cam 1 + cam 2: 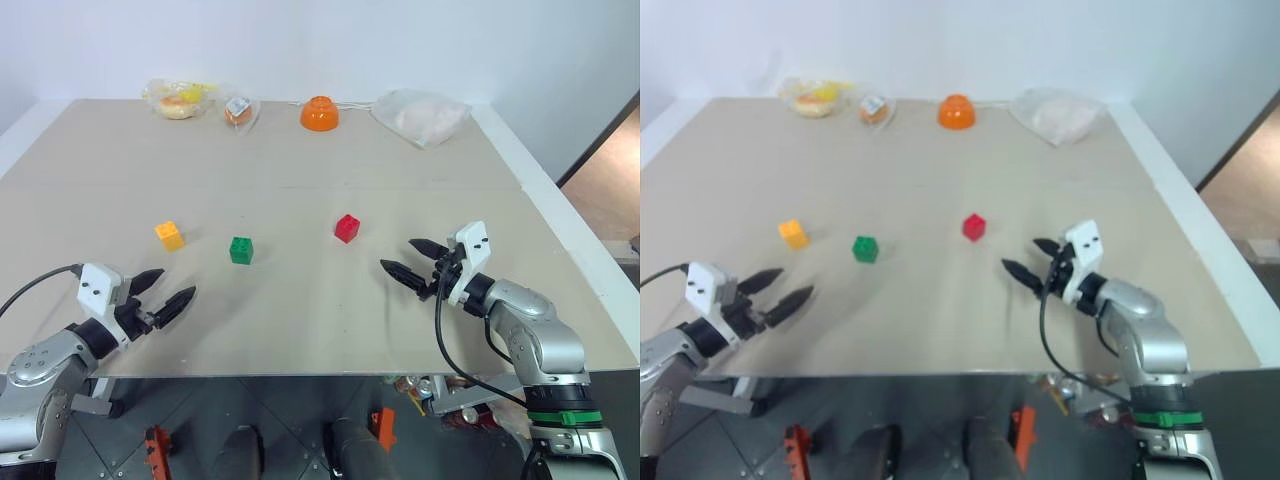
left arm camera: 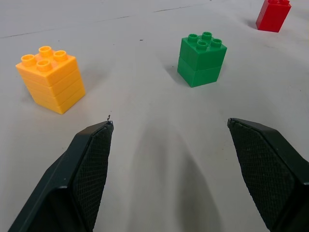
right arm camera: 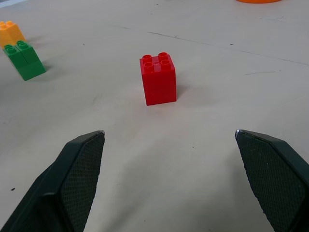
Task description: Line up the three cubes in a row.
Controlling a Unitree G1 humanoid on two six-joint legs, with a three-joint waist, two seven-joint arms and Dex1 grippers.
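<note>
Left claw (image 1: 170, 292) spread wide, empty, level above the near edge of the beige worktop (image 1: 300, 190). Ahead of it and a little to its left, the yellow-orange cube (image 1: 169, 235); ahead and to its right, the green cube (image 1: 241, 250), neither touched. From the left wrist view, both cubes upright with studs on top, beyond the left claw's fingertips (image 2: 99, 145), the green one nearer the gap between them, the red cube (image 1: 347, 228) far off past the green. Right claw (image 1: 410, 258) likewise spread wide and empty, pointing inward toward the red cube, which stands just ahead of it with bare worktop between. From the right wrist view, red cube standing square between the lines of the two fingers (image 3: 82, 164), green and yellow-orange ones well beyond it to one side, close together in that sightline. Cubes in a loose, uneven line across the worktop, the gap between green and red wider than that between yellow-orange and green. Along the far edge, well apart from both claws: a clear bag (image 1: 180, 98) with yellow contents, a second small clear bag (image 1: 239, 108) with something orange inside, an orange bowl (image 1: 319, 113) upside down, and a clear bag (image 1: 422, 115) of pale stuff, contents not identifiable. Head views alone taking in that far row whole; right wrist view catching just the bowl's rim.
</note>
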